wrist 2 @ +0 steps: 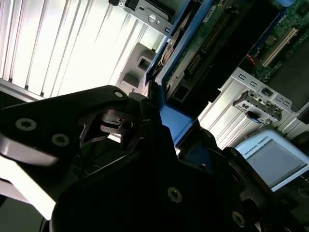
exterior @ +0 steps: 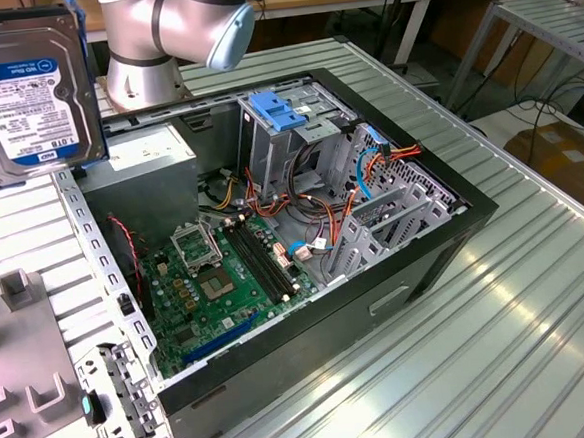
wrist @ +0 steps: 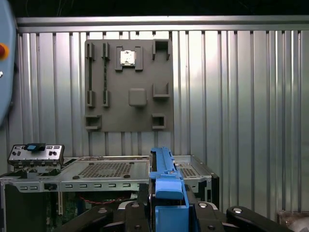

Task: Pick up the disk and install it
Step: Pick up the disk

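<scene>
I have the disk (exterior: pixel 33 92) up off the desk (exterior: pixel 518 293). In the exterior view it sits at about 10 o'clock from the open computer box (exterior: pixel 303 238), close to the camera, and its label faces us. The arm (exterior: pixel 173 27) stands at about 12 o'clock from the box. Inside the box, a light blue bracket (exterior: pixel 290 114) lies at the 12 o'clock end. A green board (exterior: pixel 226 274) lies flat on the floor of the box toward 7 o'clock. A grey box with a white sticker (exterior: pixel 147 154) sits in the 10 o'clock corner. A grey tray (exterior: pixel 24 398) lies on the desk at about 9 o'clock from the computer box. In the first wrist view my claw (wrist: pixel 166 195) is closed on the disk (wrist: pixel 164 169), with a black finger on each side of its blue edge. Past the disk in that view I see the computer box (wrist: pixel 106 169) with its metal wall full of little holes. I also see the grey tray (wrist: pixel 128 87) lying flat on the ribbed desk (wrist: pixel 241 96). In the second wrist view the claw (wrist 2: pixel 176 128) grips the blue rail tight. The green underside of the disk (wrist 2: pixel 205 41) stretches away from the black fingers (wrist 2: pixel 145 118).
</scene>
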`<state>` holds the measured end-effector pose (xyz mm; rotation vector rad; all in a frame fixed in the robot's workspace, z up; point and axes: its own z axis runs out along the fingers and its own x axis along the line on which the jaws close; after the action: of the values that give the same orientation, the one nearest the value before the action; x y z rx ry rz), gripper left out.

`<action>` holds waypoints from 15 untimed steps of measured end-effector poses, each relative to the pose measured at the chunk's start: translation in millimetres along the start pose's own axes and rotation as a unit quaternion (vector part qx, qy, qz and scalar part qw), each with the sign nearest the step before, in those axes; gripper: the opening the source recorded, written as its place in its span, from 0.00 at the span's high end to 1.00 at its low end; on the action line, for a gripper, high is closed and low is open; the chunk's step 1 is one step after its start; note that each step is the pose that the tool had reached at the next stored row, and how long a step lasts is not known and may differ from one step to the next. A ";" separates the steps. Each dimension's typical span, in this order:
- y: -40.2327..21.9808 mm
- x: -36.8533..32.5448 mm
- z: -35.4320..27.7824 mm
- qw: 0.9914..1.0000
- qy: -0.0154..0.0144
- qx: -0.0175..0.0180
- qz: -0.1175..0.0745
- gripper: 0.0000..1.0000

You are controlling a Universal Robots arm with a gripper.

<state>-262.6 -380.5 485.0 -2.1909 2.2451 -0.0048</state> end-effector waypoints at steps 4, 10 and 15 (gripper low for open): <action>-6.8 -0.2 0.1 1.000 0.000 0.000 0.000 0.63; -13.7 -0.3 0.1 1.000 0.000 0.000 0.000 0.63; -14.1 -0.3 0.1 1.000 0.000 0.000 0.000 0.63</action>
<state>-248.4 -380.5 484.9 -2.1908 2.2451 -0.0048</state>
